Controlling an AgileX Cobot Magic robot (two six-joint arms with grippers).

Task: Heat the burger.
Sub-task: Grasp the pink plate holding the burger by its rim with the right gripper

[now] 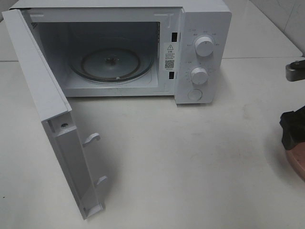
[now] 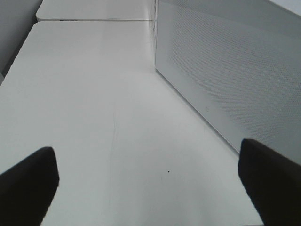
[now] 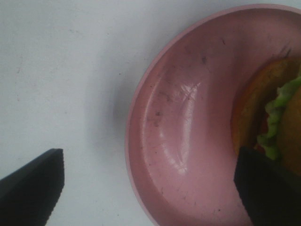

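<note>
Microwave (image 1: 200, 47) stood open, turntable (image 1: 112, 64) bare; burger (image 3: 282, 117) sat on its pink plate (image 3: 178, 141) under the right gripper (image 3: 150, 186), jaws spread, nothing held. Left gripper (image 2: 150, 183) likewise spread. Loading, heating not yet done.

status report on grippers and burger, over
Both open, empty: left gripper beside the microwave door, right gripper over the pink plate. On it the burger, ungripped. Door open, glass turntable bare, nothing seen blocking.

Warning triangle (image 1: 170, 47) on microwave (image 1: 205, 24) sticker (image 1: 169, 56)
</note>
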